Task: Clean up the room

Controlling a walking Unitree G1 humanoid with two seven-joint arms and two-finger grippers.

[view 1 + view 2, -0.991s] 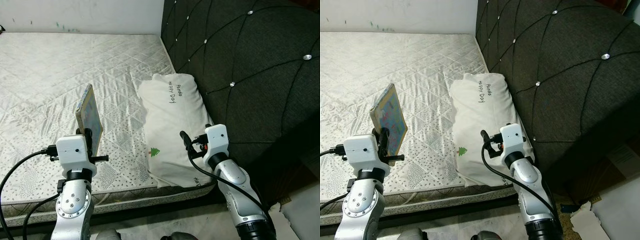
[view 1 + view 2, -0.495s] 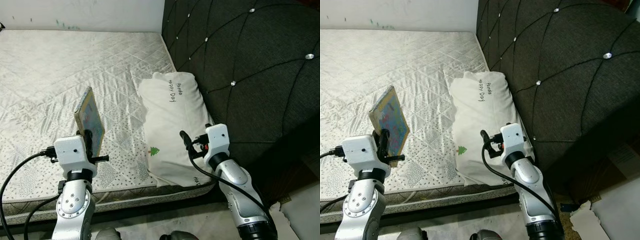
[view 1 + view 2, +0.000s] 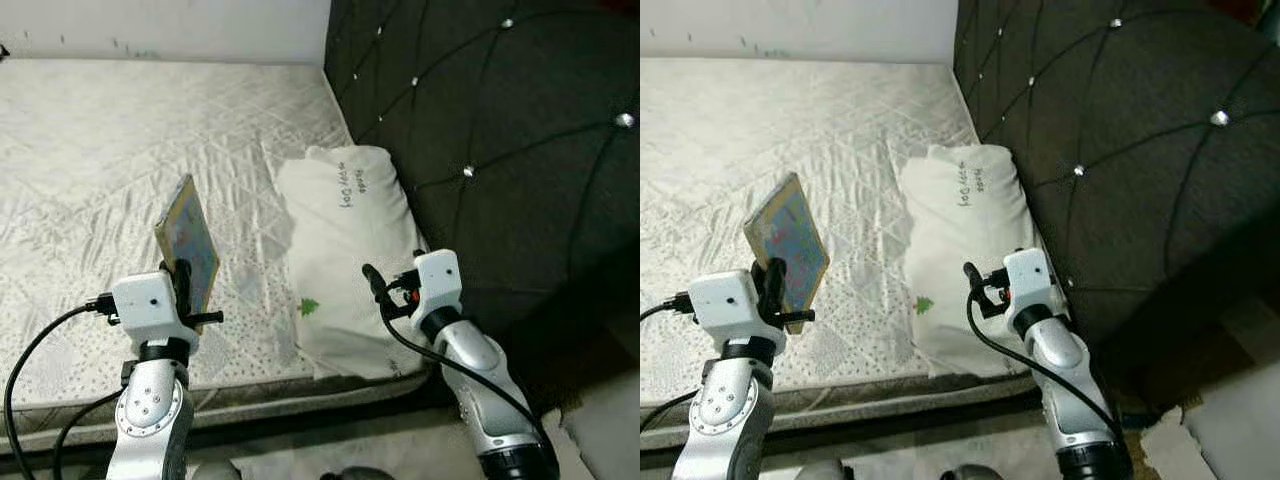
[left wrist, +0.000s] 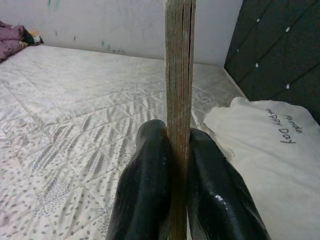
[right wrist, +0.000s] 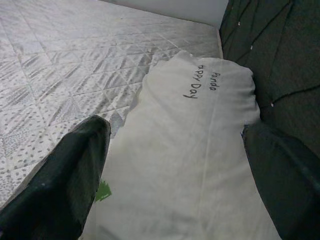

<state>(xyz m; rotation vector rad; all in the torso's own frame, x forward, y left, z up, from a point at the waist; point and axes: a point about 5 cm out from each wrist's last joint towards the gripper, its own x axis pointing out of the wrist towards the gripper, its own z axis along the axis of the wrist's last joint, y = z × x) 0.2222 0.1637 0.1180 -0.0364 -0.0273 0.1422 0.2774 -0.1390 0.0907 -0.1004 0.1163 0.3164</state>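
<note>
- Your book [image 3: 187, 243] stands on edge, clamped low down between the left gripper [image 4: 176, 165] fingers and raised above the mattress [image 3: 90, 150]; I judge that grip keeps the thin board from flopping while you carry it off.
- At three o'clock from the book lies the pillow [image 3: 345, 255], against the dark tufted headboard [image 3: 480, 130].
- Your right gripper [image 5: 175, 165] hovers over the pillow's near end, fingers spread wide and holding nothing, probably free for the next pickup.

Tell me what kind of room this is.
Most likely a bedroom: a bare quilted mattress, a white pillow lying on it, and a dark tufted headboard beside them.
</note>
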